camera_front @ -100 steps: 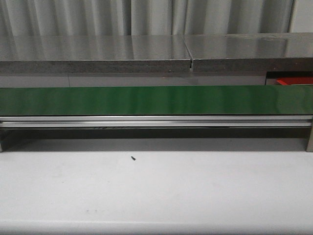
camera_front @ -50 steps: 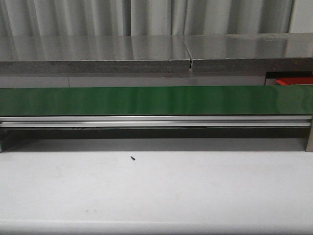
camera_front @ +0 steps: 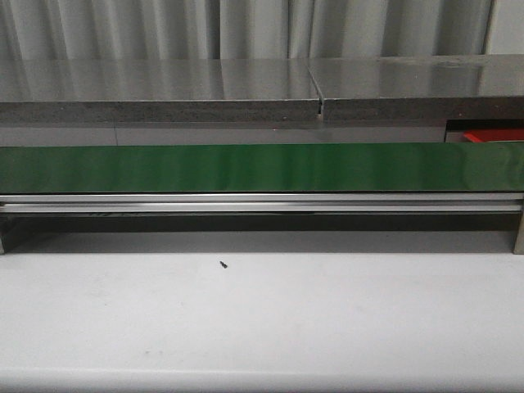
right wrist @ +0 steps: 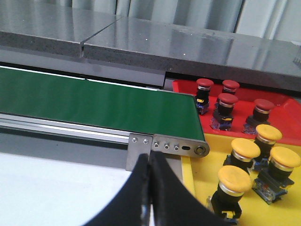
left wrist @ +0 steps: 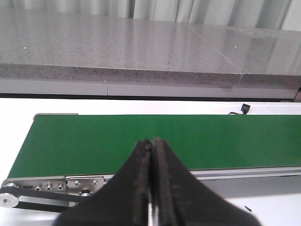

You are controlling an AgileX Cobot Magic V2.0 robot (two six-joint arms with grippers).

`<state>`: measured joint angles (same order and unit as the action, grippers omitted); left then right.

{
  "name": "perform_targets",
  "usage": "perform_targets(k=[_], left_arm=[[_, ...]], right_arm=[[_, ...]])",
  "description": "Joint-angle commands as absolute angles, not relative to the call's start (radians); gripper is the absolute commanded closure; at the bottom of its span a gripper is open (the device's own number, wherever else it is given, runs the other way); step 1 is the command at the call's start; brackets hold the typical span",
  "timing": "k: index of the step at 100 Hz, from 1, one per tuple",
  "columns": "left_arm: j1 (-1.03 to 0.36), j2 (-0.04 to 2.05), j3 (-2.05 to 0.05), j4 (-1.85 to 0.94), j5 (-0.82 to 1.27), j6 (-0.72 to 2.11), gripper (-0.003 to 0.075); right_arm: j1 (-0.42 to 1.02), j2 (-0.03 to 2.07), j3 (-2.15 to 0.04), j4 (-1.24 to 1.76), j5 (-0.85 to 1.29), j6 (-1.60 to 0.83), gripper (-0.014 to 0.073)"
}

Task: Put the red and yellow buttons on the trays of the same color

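Front view unchanged, green belt (camera_front: 262, 168) still bare; both grippers (left wrist: 150, 188) (right wrist: 148, 188) pressed closed, empty.

No visible change, green belt (camera_front: 262, 168) bare as before

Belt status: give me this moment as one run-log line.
belt: bare | left gripper: shut, holding nothing | right gripper: shut, holding nothing | trays: four red, four yellow buttons
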<state>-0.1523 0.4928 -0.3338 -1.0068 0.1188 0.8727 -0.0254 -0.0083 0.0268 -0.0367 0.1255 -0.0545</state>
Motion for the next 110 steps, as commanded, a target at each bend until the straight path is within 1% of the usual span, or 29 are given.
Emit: perform_targets(k=[1, 95, 102, 110], left_arm=[[-0.159, 0.495, -0.362, -1.022, 0.077, 0.872, 0.0739], [-0.159, 0.495, -0.362, -1.022, 0.077, 0.872, 0.0739], [-0.159, 0.495, -0.362, -0.989, 0.068, 0.87, 0.0739], [-0.159, 0.486, -0.361, -0.884, 0.068, 0.82, 0.0739]], right_arm=[[-0.023, -0.027, 0.027, -0.053, 0.04, -0.052, 0.0662], [-0.023, -0.027, 0.027, -0.053, 0.04, -0.052, 0.0662], [-0.023, -0.027, 0.027, -0.053, 0.04, -0.052, 0.0662], [-0.023, -0.027, 0.027, -0.053, 0.04, -0.052, 0.0662]])
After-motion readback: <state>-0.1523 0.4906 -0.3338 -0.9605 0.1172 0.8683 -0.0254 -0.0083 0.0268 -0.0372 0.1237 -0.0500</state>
